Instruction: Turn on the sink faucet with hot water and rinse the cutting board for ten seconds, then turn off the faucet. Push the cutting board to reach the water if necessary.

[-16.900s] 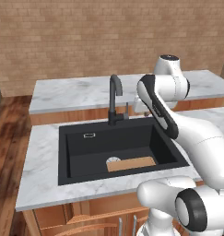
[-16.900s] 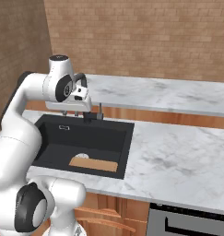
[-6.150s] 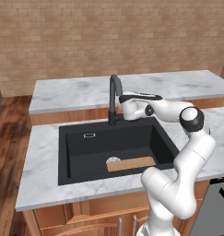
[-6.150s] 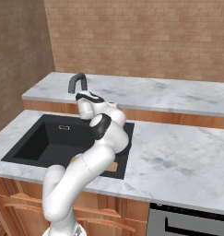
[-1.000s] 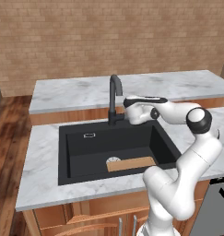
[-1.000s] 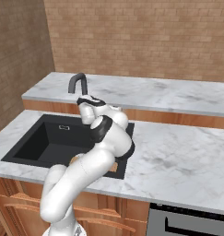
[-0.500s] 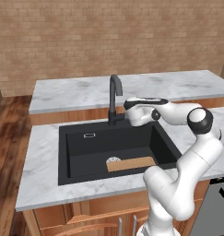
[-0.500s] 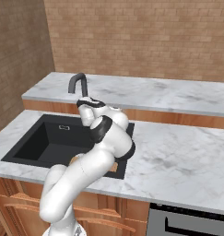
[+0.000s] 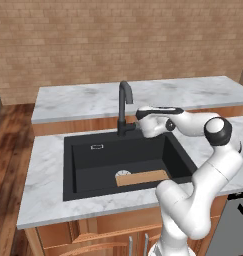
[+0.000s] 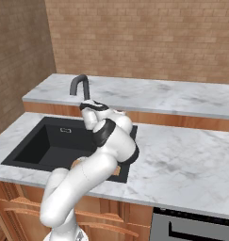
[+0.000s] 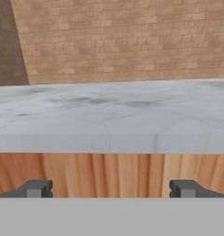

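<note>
- Cutting board lies flat at the lower centre of the left base frame, on the black sink floor, touching the pale drain.
- Faucet stands behind the basin; gripper sits just right of its base.
- Fingertips spread wide at the hand frame's bottom, released, facing the marble ledge.

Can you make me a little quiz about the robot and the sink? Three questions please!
1. True or false: blue water is pouring from the sink faucet.
2. Where does the cutting board lie? A) on the marble counter B) in the sink, along its front wall C) in the gripper
3. Fill in: in the hand view the gripper's fingertips stand wide ____.

Key: 1 false, no stream is visible. 2 B. 3 apart, with nothing between them.
</note>
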